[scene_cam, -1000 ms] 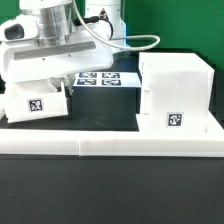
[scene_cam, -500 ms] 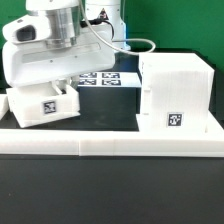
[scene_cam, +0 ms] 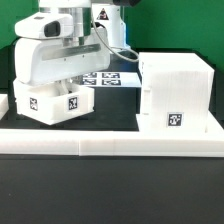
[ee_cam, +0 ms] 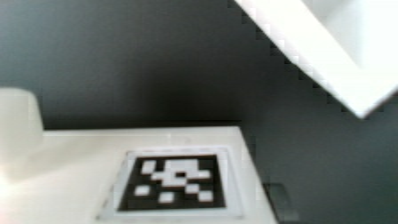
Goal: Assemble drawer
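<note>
Sitting right over the small white plastic box tray (scene_cam: pixel 55 105), your gripper (scene_cam: pixel 57 88) is hanging from the chunky white robot arm (scene_cam: pixel 50 58) on the exterior view's left. The hand's body is meeting the tray's top edge and a finger is showing below it, reaching down inside the tray. The fingers are pinching the tray wall, though I'm honestly not able to tell how far apart they are. The tray is sitting turned a bit, showing you two faces, each wearing a black-and-white square tag (scene_cam: pixel 72 101).

Over on the exterior view's right, the tall white cube-like hollow casing (scene_cam: pixel 175 90) is standing upright on the black table (scene_cam: pixel 115 112). It's sitting well apart from the tray, with a strip of bare table lying between them, and it's showing its own tag low on the face toward the camera. Behind that gap, the flat white marker board (scene_cam: pixel 105 77) is lying on the table. The long low white rail (scene_cam: pixel 110 145) is running across in front of both pieces.

In the wrist view you're getting a blurry white surface (ee_cam: pixel 71 170) carrying a tag, close under the camera, with dark table beside it. A slanted white edge (ee_cam: pixel 329 55) is cutting across one corner, and I'm not able to say which part that is.
</note>
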